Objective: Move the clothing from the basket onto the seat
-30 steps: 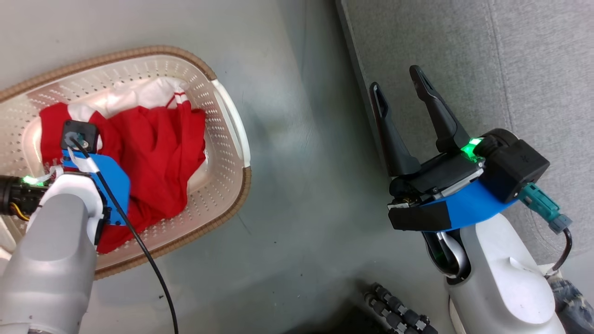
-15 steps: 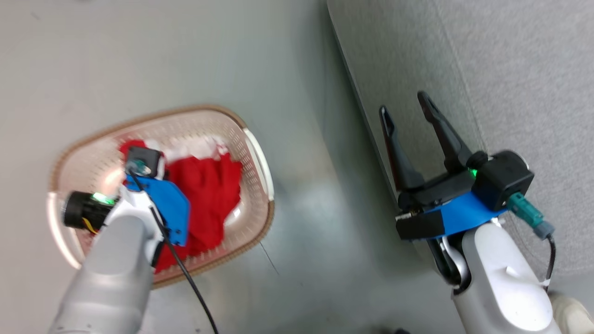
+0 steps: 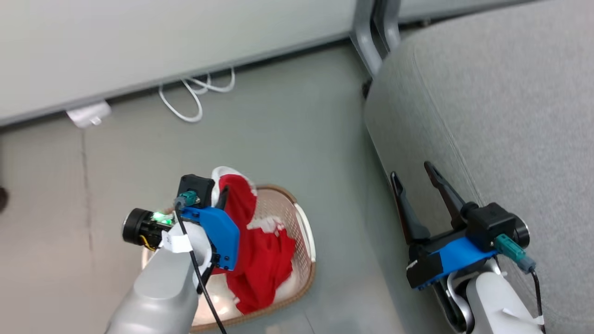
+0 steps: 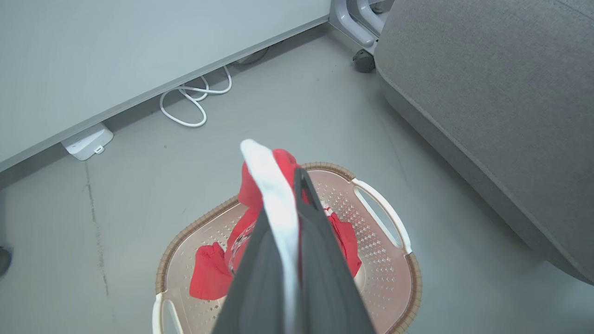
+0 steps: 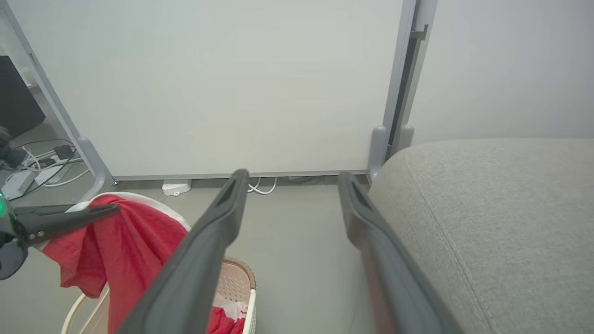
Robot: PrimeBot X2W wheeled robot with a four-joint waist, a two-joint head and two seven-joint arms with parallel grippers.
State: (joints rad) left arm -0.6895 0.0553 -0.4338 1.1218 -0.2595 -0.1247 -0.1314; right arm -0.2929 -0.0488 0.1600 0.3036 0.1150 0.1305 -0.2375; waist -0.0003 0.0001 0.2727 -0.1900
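**Head view.** The left tool (image 3: 222, 195) is clenched on the clothing (image 3: 260, 260), a red garment with white trim, gripped near its upper edge above the basket (image 3: 307, 241). The fabric hangs from the grip down into the basket, where its lower part rests. The basket stands on the floor (image 3: 287, 116), near the seat (image 3: 510, 116) but apart from it. The right tool (image 3: 412, 170) is released: fingers spread, nothing between them, positioned against the seat's near edge.

**Left wrist view.** Both fingers (image 4: 320, 260) are pressed together on a white band and red fabric. More red cloth lies in the basket below. The seat occupies the upper right, with bare floor between it and the basket. A white cable (image 4: 195, 99) lies looped on the floor beside the wall panel (image 4: 139, 46).

**Right wrist view.** The right tool's fingers stand wide apart and empty, with the seat to their right. At the left edge, the left tool holds the red garment, which drapes down into the basket.
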